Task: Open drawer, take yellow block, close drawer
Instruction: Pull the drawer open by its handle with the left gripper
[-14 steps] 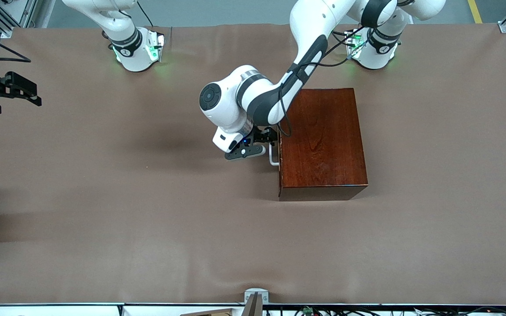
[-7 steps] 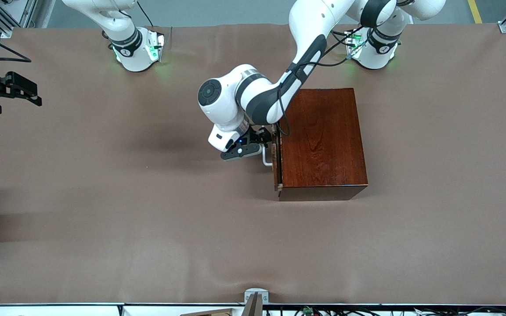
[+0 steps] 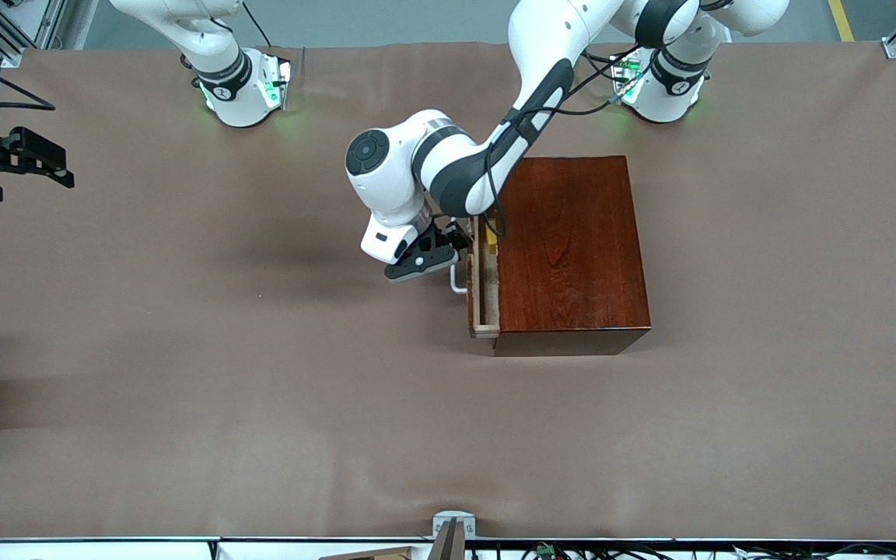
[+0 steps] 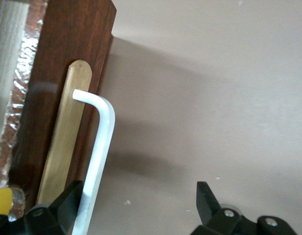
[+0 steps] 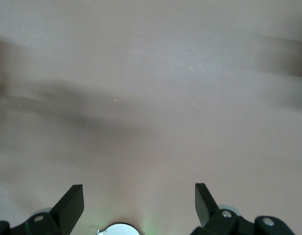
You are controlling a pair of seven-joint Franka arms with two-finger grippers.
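Observation:
The dark reddish-brown wooden box (image 3: pixel 572 249) stands mid-table. Its drawer (image 3: pixel 484 299) is pulled out a little toward the right arm's end, so a strip of pale interior shows. A sliver of the yellow block (image 3: pixel 489 246) shows inside it, and its corner shows in the left wrist view (image 4: pixel 1 198). My left gripper (image 3: pixel 457 243) is open at the white handle (image 3: pixel 457 281). In the left wrist view (image 4: pixel 136 205) one finger (image 4: pixel 67 200) sits between the handle bar (image 4: pixel 99 156) and the drawer front. My right gripper (image 3: pixel 43 163) waits open at the table's edge, over bare cloth (image 5: pixel 138 200).
Brown cloth (image 3: pixel 261 389) covers the table. The left arm's forearm (image 3: pixel 487 163) hangs over the box's corner by the drawer. The arm bases (image 3: pixel 242 89) stand along the table edge farthest from the front camera.
My left gripper has moved toward the right arm's end, drawing the drawer out of the box by its handle. The pale interior and the yellow block now show. The right arm has not moved.

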